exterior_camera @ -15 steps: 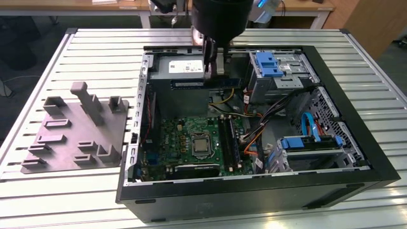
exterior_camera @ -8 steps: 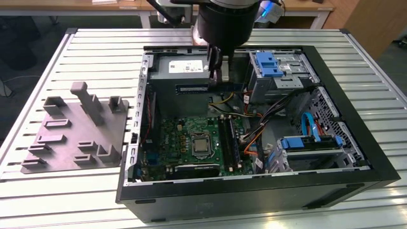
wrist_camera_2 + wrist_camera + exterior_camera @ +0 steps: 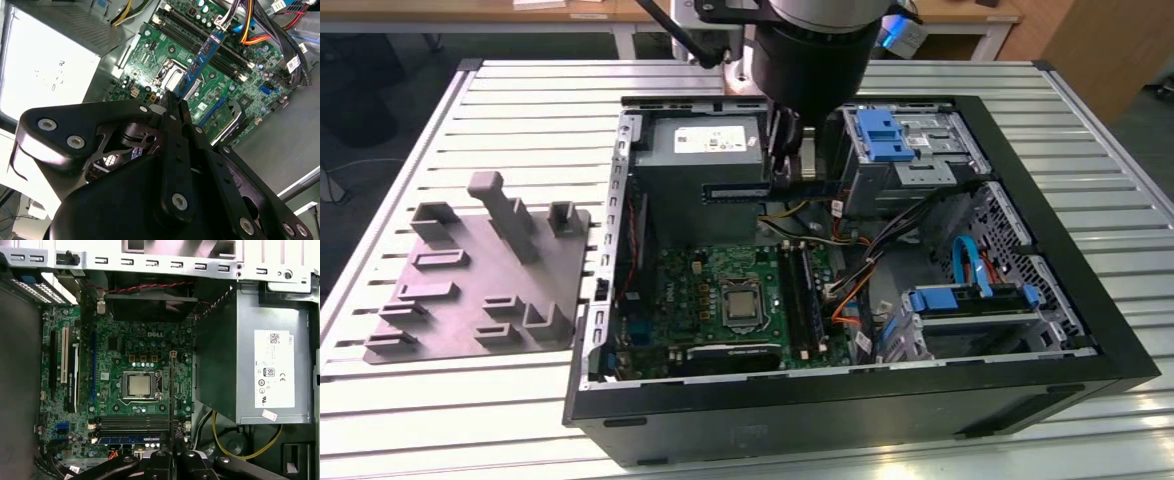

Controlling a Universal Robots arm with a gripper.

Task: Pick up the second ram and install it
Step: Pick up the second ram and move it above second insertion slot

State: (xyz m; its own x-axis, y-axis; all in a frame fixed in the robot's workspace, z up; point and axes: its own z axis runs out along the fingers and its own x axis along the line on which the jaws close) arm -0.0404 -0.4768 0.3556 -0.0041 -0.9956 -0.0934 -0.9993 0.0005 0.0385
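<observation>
Hanging over the open computer case (image 3: 854, 410), the gripper (image 3: 175, 100) is clamped around the middle of the second ram (image 3: 202, 57). The stick juts out above the motherboard (image 3: 150, 60), clear of the memory slots (image 3: 132, 422). Pick-up is complete; seating is not. One slot appears to hold another module (image 3: 131, 439).

arm (image 3: 811, 55): near vertical, entering from the exterior view's top edge, wrist pointing down
gripper (image 3: 790, 172): hanging low, tips downward
fingers (image 3: 176, 125): pinched together, clamping the second ram (image 3: 202, 55) around its middle
</observation>
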